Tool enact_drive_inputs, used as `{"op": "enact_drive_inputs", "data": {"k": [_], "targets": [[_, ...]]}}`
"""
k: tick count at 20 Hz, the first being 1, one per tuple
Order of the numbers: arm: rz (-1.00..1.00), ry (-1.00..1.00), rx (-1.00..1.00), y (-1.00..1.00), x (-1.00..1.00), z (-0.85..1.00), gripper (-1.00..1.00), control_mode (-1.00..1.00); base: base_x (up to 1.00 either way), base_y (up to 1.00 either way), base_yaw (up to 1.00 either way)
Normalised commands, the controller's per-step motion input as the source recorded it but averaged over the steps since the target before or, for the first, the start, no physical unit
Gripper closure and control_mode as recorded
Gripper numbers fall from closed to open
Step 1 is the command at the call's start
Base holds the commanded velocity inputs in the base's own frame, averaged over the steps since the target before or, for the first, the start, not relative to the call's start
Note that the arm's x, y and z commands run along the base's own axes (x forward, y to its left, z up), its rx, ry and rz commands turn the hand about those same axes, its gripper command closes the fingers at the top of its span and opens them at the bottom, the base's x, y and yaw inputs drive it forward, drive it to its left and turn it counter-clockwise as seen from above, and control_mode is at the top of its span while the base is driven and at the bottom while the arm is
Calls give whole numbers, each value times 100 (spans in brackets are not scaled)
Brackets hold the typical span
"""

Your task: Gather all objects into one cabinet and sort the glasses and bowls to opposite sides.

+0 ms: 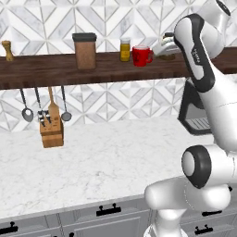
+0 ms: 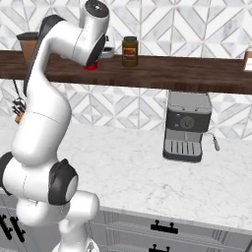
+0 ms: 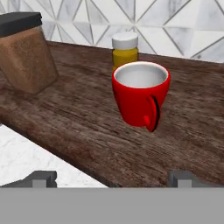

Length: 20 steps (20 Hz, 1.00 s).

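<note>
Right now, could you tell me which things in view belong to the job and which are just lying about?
Belongs to the job:
- red mug
- open gripper, facing it

Just lying about:
- brown canister
- yellow jar
- coffee machine
- knife block

In the right base view the arm hides nearly all of the red mug [image 2: 89,67] on the shelf [image 2: 187,73], left of the amber jar [image 2: 130,51]; only a red sliver shows. The brown canister [image 2: 27,45] left of the mug is half covered by the arm. In the hand view that canister [image 3: 24,52] is cut by the left edge
</note>
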Motion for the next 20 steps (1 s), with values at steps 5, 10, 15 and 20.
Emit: {"op": "enact_drive_inputs", "data": {"k": [5, 10, 15, 20], "targets": [[0, 3, 0, 0, 52, 0, -100, -100, 0, 0, 0], [1, 0, 0, 0, 51, -3, -100, -100, 0, 0, 0], [2, 0, 0, 0, 42, -15, -100, -100, 0, 0, 0], [1, 0, 0, 0, 34, -17, -100, -100, 0, 0, 0]]}}
